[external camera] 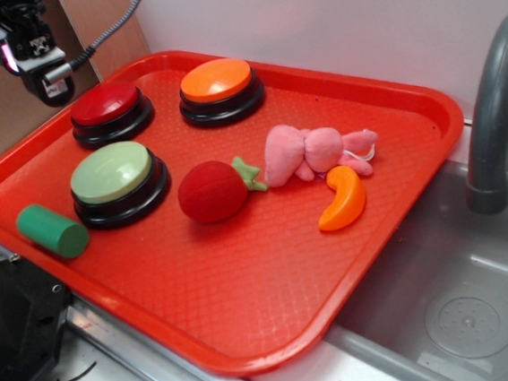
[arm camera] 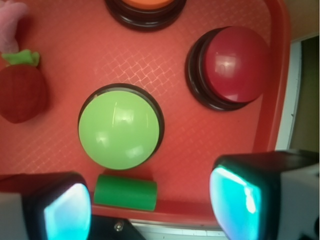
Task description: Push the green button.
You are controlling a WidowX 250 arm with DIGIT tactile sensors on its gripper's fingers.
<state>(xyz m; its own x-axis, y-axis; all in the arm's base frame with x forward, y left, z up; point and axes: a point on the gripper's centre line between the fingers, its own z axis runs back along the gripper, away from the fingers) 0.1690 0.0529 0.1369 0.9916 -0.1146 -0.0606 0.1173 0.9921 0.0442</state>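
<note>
I've got the green button sitting in the near-left part of the red tray, and I'm using it as my landmark for everything. Just behind it sits the red button, well apart to its back right the orange button, and the small green cylinder lies just beside its front-left edge, nearly touching the black base. The plush strawberry is close on its right.

My pincer hangs high above the tray's left side, near the green button, empty, its two pads spread wide apart in the wrist view.

So the step is the approach. I reckon I want to shift the pincer until the pale dome sits centred between the pads, then close it so I press with one blunt tip rather than straddling the dome. Descend straight down onto the middle of the dome; an off-centre push risks sliding off toward the cylinder or tipping onto the red button's rim.
</note>
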